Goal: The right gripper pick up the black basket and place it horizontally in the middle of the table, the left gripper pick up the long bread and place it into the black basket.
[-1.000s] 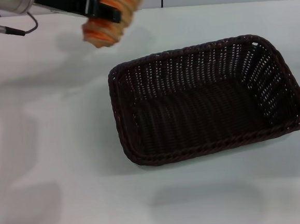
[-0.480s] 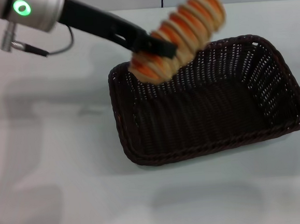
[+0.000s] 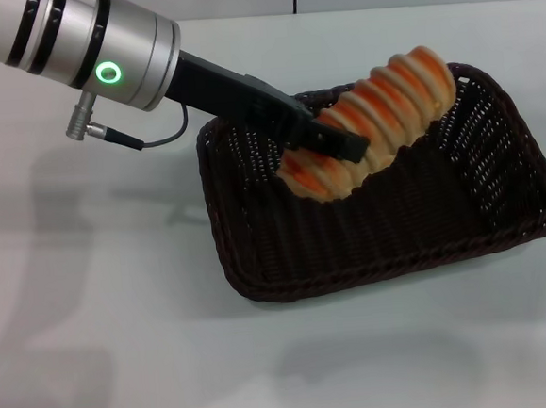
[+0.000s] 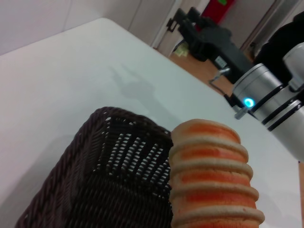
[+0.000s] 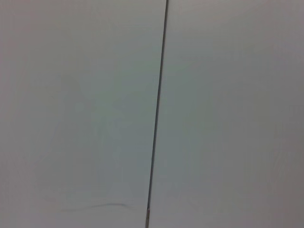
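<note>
Left pincer (image 3: 330, 147) grips long bread (image 3: 375, 120) over black basket (image 3: 371, 253), hiding a strip near its lower end.

Plain pale surface (image 5: 76, 114), thin dark vertical seam (image 5: 157, 114)

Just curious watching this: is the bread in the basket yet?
Not yet: the left claw holds the long bread tilted over the black basket, its high end above the far rim.

long bread (image 4: 213, 178) cut off below
</note>
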Tool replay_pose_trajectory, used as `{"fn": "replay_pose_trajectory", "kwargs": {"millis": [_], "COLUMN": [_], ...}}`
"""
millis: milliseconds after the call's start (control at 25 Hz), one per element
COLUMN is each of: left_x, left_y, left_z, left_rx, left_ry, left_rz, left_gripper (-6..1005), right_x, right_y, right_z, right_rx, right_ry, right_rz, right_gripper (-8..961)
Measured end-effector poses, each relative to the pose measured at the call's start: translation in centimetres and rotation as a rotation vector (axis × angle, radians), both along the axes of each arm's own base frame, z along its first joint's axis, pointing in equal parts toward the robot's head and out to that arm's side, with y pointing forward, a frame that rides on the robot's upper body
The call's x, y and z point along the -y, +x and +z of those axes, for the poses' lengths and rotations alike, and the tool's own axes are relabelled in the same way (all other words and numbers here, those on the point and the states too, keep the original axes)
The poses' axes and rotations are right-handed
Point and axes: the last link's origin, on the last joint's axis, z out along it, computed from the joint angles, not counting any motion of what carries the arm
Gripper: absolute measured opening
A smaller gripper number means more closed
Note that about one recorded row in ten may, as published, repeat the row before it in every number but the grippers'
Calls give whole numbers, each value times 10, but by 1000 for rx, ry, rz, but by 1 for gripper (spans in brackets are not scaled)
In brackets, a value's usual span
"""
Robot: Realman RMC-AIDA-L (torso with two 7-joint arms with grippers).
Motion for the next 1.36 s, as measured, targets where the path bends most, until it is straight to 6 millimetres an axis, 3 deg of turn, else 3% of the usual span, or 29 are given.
{"fn": "replay_pose_trajectory", "kwargs": {"millis": [200,360,560,720,760,800,1000,1120,1200,1360], "left_x": [1,0,0,-4,-8,-8,-15,-22,-34,-39], "left_y": [4,4,5,-3,-13,-13,-53,-69,-92,-105], "left_z": [1,3,7,28,39,39,58,60,60,63], "left_rx": [28,63,102,175,231,231,426,392,304,267], "left_ry": [6,19,34,192,326,326,744,860,995,1048], "left_rz": [-14,-9,-13,-39,-52,-52,-27,12,103,155], "left_gripper": [604,826,833,839,840,840,840,840,840,840], "right_x": [1,1,2,3,3,4,7,7,7,7], "right_y": [0,0,0,0,-2,-3,-9,-12,-16,-19], "right_z": [-1,-1,-1,-2,-2,-2,0,1,1,0], "right_rx": [1,3,4,5,3,-3,-9,1,10,11], "right_ry": [-1,-1,-2,-4,-5,-3,7,9,9,4], "right_rz": [2,1,1,4,8,13,23,25,30,39], "right_gripper": [387,387,386,386,386,386,387,387,387,387]}}
